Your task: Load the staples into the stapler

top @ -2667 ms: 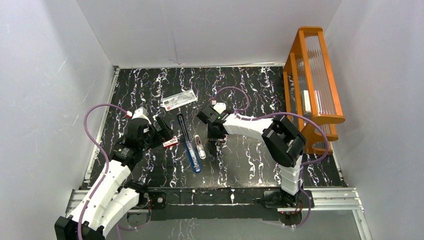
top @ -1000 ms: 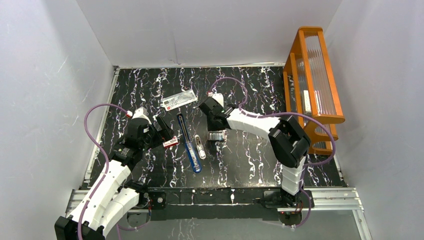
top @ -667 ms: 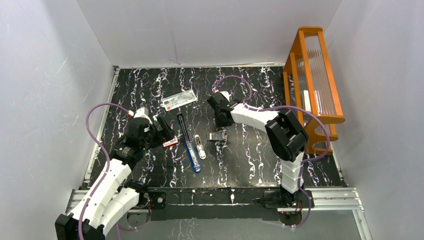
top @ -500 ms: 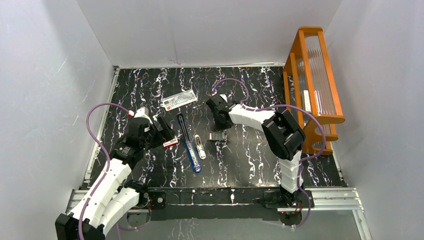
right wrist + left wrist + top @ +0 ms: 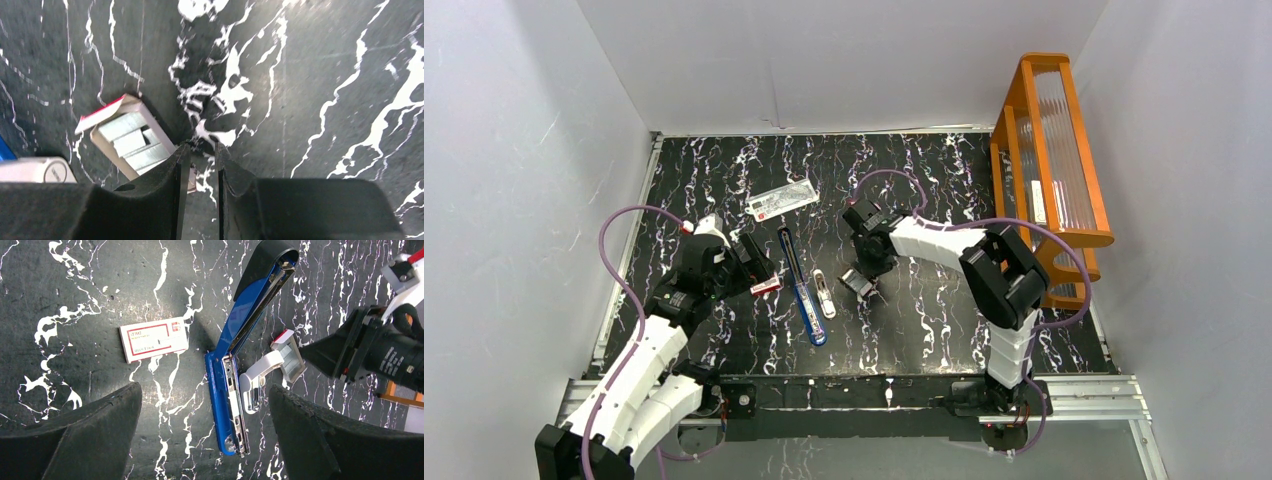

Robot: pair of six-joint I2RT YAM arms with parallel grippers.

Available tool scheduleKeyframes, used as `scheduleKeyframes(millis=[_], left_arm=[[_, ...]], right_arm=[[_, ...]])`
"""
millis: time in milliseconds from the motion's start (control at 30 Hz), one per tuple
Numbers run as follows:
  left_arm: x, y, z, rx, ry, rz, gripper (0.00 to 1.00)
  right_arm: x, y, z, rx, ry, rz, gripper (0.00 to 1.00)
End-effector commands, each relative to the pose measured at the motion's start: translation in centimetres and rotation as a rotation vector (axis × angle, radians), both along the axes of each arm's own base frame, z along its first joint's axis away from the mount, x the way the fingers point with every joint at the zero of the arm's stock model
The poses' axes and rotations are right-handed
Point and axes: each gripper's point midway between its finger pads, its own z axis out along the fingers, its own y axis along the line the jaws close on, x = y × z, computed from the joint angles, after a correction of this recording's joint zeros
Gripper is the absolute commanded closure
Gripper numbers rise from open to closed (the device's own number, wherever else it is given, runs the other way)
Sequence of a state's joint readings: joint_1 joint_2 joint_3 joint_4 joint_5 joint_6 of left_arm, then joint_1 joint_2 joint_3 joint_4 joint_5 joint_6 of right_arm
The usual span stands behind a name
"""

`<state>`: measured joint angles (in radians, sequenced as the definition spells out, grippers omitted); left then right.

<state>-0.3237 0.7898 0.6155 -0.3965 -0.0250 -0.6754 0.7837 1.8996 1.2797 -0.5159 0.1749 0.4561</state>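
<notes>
Staples [image 5: 132, 142]: stacked in the open tray [image 5: 157, 127], set on the counter [image 5: 325, 75] beside the opened stapler [image 5: 245, 320].
Right claw [image 5: 199, 150]: narrow, at the tray's corner; whether anything is gripped cannot be told.
Left claw [image 5: 204, 390]: spread wide above the stapler.
Risk: strips may be spilled if the tray is tipped by a nudge.

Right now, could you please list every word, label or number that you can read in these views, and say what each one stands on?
No text can be quoted with certainty.
On the staple sleeve: red-framed printing with a small red mark in one corner, too blurred to read.
On the clear packet: a white-and-red label, too small to read.
On the right arm's black housing: white lettering, too small to read.
</notes>
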Motion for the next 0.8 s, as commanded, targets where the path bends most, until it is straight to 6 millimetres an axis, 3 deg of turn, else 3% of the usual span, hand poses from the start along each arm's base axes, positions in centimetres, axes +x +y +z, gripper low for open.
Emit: scheduleKeyframes(millis=[0, 167, 300, 433, 767], left_arm=[[0.1, -0.1, -0.1, 0.003, -0.005, -0.010, 0.06], [0.2, -0.1, 0.0, 0.006, -0.005, -0.008, 0.06], [0.2, -0.1, 0.1, 0.006, -0.008, -0.010, 0.06], [0.2, 0.0, 0.0, 0.009, -0.006, -0.008, 0.06], [0.2, 0.0, 0.0, 0.010, -0.006, -0.006, 0.06]], right_arm=[[-3.2, 1.1, 1.1, 0.052, 0.057, 0.041, 0.67], [-3.6, 1.1, 1.6, 0.017, 0.017, 0.005, 0.67], [-1.9, 0.1, 4.2, -0.036, -0.089, -0.092, 0.66], [-1.5, 1.6, 6.2, 0.008, -0.137, -0.092, 0.64], [-1.8, 5.6, 5.3, 0.101, -0.098, -0.045, 0.59]])
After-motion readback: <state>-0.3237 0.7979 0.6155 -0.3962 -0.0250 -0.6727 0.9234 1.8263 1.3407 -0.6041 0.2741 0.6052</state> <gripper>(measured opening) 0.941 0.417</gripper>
